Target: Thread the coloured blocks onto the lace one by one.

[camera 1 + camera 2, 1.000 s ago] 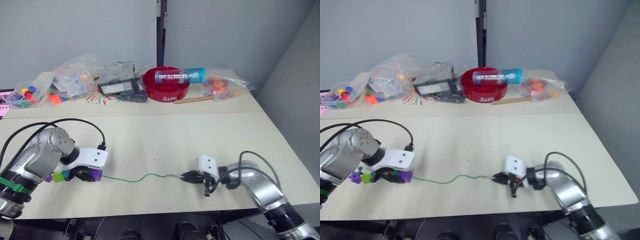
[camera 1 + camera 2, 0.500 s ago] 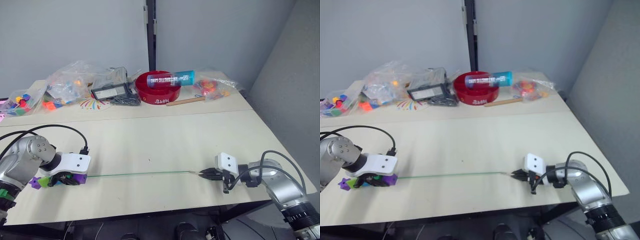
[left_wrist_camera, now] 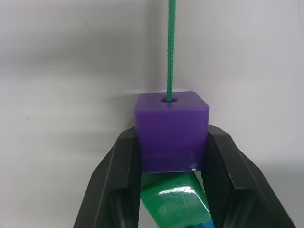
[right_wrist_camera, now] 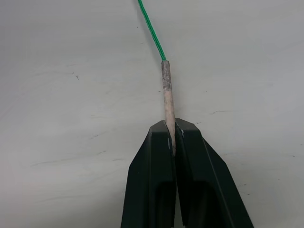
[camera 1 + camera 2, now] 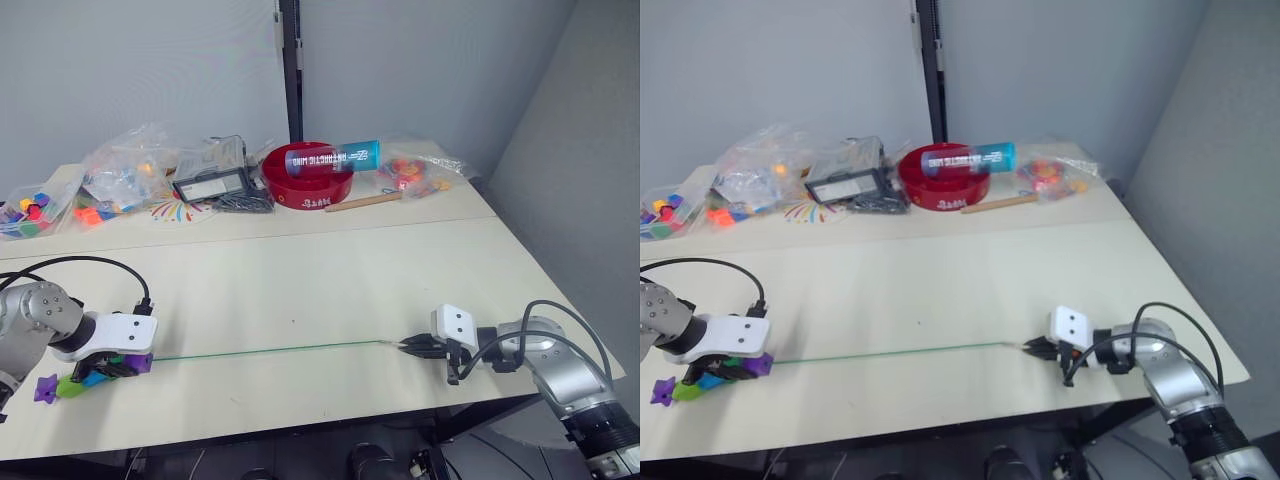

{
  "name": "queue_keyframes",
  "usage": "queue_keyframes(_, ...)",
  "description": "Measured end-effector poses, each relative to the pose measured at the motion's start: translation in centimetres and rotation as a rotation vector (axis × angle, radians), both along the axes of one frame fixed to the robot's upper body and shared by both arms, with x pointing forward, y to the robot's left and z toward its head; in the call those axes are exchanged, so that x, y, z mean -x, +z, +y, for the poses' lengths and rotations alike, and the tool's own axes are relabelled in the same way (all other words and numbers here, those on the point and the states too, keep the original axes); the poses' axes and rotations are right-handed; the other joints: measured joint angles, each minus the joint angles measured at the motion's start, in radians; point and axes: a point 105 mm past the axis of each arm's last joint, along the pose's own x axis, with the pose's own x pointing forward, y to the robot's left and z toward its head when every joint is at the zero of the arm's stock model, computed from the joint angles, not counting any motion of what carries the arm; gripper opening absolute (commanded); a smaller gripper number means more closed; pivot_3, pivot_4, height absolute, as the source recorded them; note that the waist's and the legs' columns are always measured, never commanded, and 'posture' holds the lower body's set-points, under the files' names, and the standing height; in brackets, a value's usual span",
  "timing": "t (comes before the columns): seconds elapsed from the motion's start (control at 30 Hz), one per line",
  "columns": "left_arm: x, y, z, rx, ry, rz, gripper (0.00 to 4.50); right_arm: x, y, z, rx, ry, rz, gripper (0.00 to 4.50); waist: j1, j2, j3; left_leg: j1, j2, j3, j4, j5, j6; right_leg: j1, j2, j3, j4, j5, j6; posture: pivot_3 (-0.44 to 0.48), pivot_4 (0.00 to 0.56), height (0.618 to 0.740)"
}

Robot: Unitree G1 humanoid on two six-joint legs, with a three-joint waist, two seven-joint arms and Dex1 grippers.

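Left wrist view: left claw [image 3: 171,142] clamps a purple block [image 3: 171,130] threaded on the lace [image 5: 270,350], stretched taut across the surface [image 5: 300,270] to the right claw [image 4: 172,137], pinching its pale tip [image 4: 167,95].

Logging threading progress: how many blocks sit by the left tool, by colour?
Purple blocks: 2
Dark green block: 1
Lime block: 1
Blue block: 1
Total: 5
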Motion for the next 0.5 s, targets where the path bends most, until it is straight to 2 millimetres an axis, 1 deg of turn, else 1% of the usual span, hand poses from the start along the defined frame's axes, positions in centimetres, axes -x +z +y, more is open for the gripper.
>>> queue_keyframes(0.2, -0.3, 0.2, 0.0, 0.005, -0.035, -0.024, 1.19, 0.3, 0.2, 0.2, -0.004, -0.003, 0.001, 0.00, 0.003, 0.001, -0.001, 0.000, 0.000, 0.000, 0.000, 0.000, 0.000, 0.000, 0.000, 0.000, 0.000, 0.000, 0.000, 0.000, 0.150, 0.740)
queue_keyframes(0.37, -0.5, 0.3, -1.0, 0.024, -0.074, -0.035, 1.19, 0.4, 0.3, 0.1, -0.008, -0.020, 0.025, 0.00, 0.012, 0.002, -0.001, -0.001, 0.000, 0.001, 0.000, 0.000, 0.000, 0.000, -0.001, 0.001, -0.001, -0.001, 0.001, 0.000, 0.150, 0.740)
queue_keyframes(0.5, -0.7, 0.4, -1.8, 0.023, -0.113, -0.043, 1.19, 0.6, 0.2, -0.6, 0.002, -0.037, 0.031, 0.00, 0.019, 0.002, -0.001, -0.003, -0.001, 0.002, 0.000, 0.000, 0.000, 0.000, -0.003, 0.001, -0.003, -0.001, 0.003, 0.000, 0.150, 0.740)
